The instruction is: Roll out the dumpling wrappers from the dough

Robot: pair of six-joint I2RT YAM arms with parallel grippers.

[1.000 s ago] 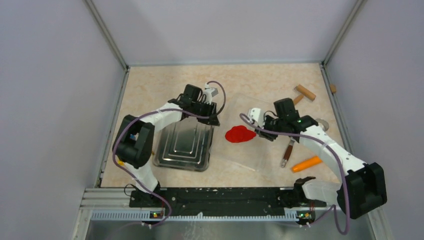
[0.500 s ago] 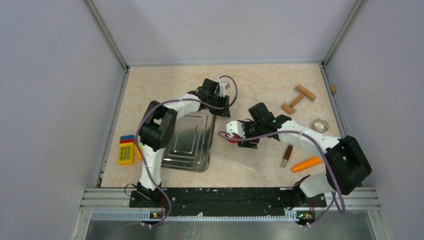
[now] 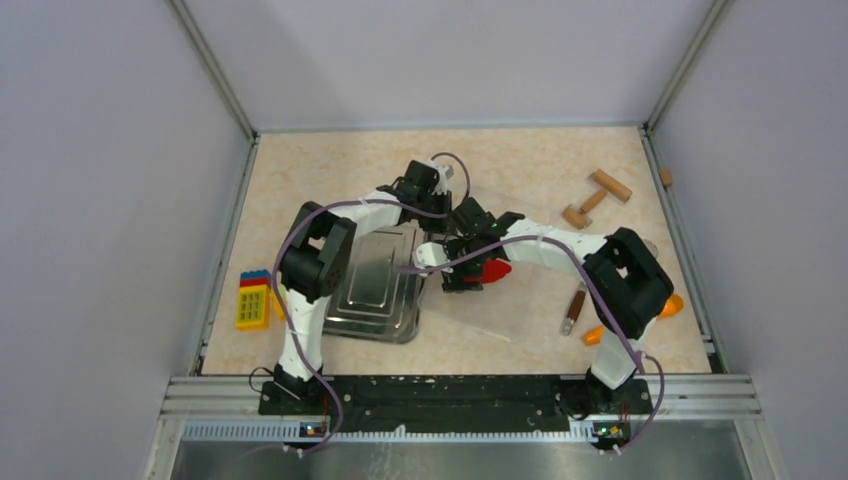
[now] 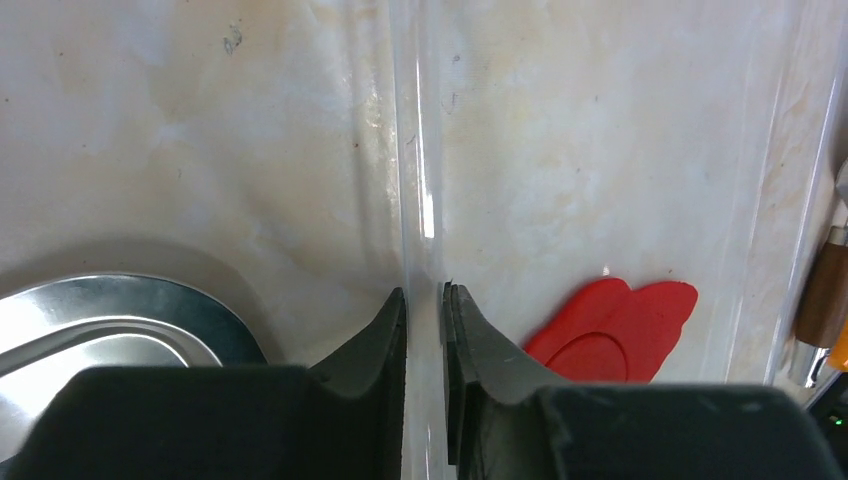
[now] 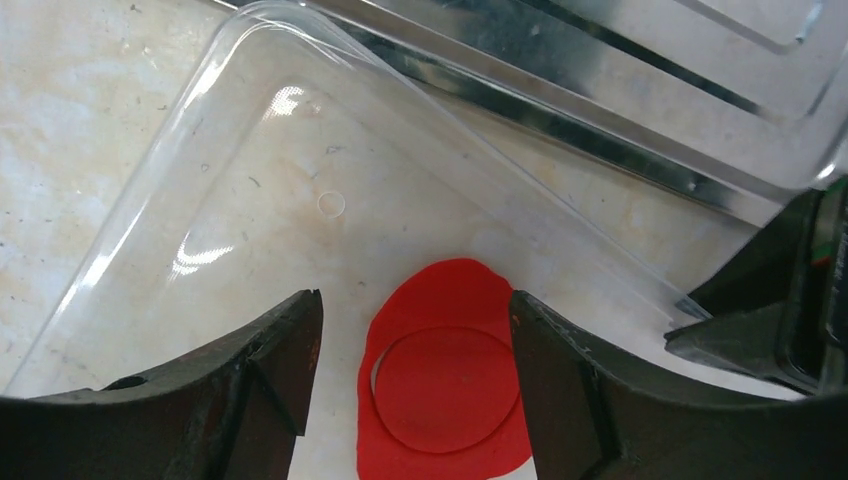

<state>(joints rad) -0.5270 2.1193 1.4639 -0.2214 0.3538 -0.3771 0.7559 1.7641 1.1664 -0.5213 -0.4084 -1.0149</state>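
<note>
The dough [image 5: 450,290] is a thin, irregular red sheet lying in a clear plastic tray [image 5: 250,200]. A neatly round dumpling wrapper [image 5: 447,390] is cut into it and still sits in its hole. My right gripper [image 5: 415,300] hangs open over the sheet, one finger on each side. The left gripper [image 4: 425,310] is shut on the clear tray's rim [image 4: 415,150], with the dough [image 4: 645,300] and the wrapper [image 4: 590,358] just right of it. From above, both grippers, left [image 3: 437,200] and right [image 3: 468,272], meet at the tray's left edge beside the dough [image 3: 495,268].
A metal tray [image 3: 375,290] lies left of the clear tray [image 3: 520,310]. At the back right is a wooden mallet [image 3: 597,195]. A wooden-handled tool [image 3: 575,305] and an orange carrot [image 3: 670,305] lie right, partly under my right arm. A toy block [image 3: 252,298] sits far left.
My right arm has swung left across the clear tray and its jaws have opened wide over the dough. The left arm shifted right and its jaws closed on the tray's rim.
</note>
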